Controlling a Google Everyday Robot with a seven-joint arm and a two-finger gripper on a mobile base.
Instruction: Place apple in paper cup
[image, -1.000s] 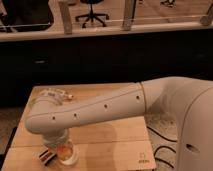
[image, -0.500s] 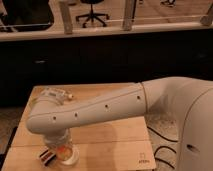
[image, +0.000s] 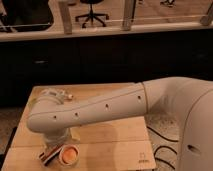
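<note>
My arm reaches from the right across the wooden table to its front left corner. The gripper hangs below the wrist there, mostly hidden by the arm. Just right of it and lower sits the apple, an orange-yellow round shape. A pale ring around it looks like the rim of the white paper cup, so the apple seems to lie inside the cup. The gripper is close above and left of them. I cannot tell whether it touches them.
A flat black-red-white striped item lies against the cup's left side near the front edge. A pale round thing with small bits beside it sits at the table's back left. Cables lie on the floor to the right.
The arm has barely moved. The orange-yellow fruit shows a little more clearly below the wrist than before.
</note>
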